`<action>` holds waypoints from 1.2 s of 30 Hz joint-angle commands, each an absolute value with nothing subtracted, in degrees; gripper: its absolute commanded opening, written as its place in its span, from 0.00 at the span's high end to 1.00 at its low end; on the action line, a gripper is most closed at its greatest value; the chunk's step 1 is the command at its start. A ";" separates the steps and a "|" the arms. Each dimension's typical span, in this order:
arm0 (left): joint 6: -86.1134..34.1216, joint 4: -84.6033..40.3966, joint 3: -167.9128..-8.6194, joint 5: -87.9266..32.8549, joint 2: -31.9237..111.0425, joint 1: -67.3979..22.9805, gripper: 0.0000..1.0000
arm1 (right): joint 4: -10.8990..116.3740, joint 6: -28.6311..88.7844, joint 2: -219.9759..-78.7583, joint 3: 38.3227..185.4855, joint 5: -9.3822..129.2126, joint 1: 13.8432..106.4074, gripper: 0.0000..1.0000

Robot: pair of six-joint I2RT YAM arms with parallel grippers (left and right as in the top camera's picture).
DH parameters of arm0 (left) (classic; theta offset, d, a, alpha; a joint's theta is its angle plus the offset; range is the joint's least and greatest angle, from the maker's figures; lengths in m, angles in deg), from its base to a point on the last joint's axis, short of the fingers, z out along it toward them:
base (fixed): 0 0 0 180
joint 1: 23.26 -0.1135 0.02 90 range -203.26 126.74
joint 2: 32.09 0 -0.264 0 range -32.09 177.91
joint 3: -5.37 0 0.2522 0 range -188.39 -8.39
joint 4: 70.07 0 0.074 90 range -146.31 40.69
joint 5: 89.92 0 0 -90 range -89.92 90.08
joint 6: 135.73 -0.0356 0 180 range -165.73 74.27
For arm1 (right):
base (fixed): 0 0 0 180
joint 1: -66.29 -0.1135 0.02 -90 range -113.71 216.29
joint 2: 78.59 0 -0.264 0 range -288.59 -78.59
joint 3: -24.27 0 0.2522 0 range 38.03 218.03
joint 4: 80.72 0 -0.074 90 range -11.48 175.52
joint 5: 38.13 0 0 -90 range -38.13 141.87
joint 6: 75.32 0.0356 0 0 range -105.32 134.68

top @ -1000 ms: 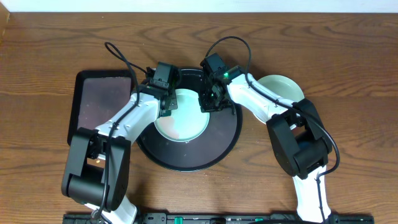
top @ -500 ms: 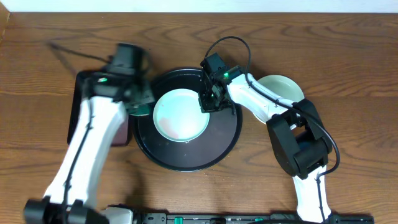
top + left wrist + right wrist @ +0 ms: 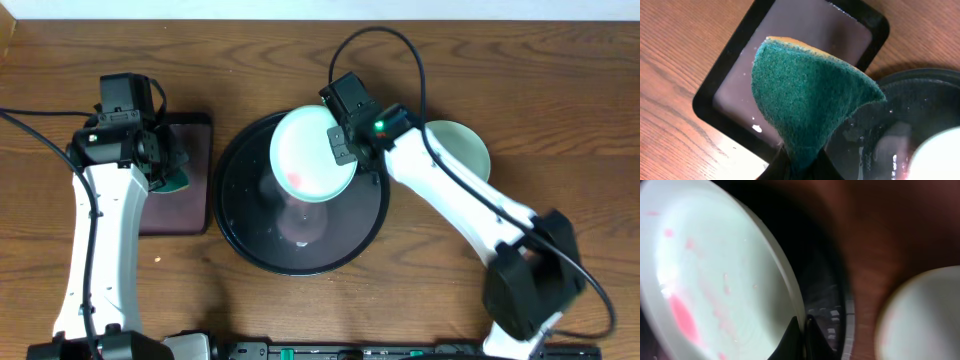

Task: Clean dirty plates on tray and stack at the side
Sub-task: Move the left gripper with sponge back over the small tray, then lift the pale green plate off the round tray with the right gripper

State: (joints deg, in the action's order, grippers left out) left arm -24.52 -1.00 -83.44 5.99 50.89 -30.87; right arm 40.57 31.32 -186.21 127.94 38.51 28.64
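The right pincer (image 3: pixel 341 150) is clamped on the rim of a light mint-blue round plastic plate (image 3: pixel 308 155), holding it tilted above the large round black tray (image 3: pixel 240 240) with a reddish smear (image 3: pixel 295 180) showing on its face. The left pincer (image 3: pixel 158 165) is closed on a teal sponge (image 3: pixel 805 95) over the small dark rectangular tray (image 3: pixel 192 215). Hold the rim grip firm, bring the sponge flat onto the smear, and wipe with light strokes so the plate does not pivot. Once clean, stack it on the pale round plate (image 3: pixel 465 140) lying on the wooden surface (image 3: pixel 560 80) beside the tray.
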 commanded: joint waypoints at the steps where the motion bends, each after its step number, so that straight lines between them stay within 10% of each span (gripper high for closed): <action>1: -24.00 -1.07 -83.63 5.62 52.51 -31.29 0.92 | 40.51 26.01 -182.47 128.46 22.79 24.31 0.99; 22: -23.97 -1.28 -83.61 5.60 58.26 -31.27 0.93 | 44.16 20.44 -178.16 128.46 -31.44 5.38 0.99; 36: -23.97 -1.26 -83.61 5.60 58.28 -31.27 0.92 | 45.40 17.60 -176.33 128.15 -16.86 7.22 0.99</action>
State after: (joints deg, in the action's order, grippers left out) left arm -24.52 -1.20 -83.41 5.77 57.93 -30.98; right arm 46.56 16.81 -177.51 127.96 -23.57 5.89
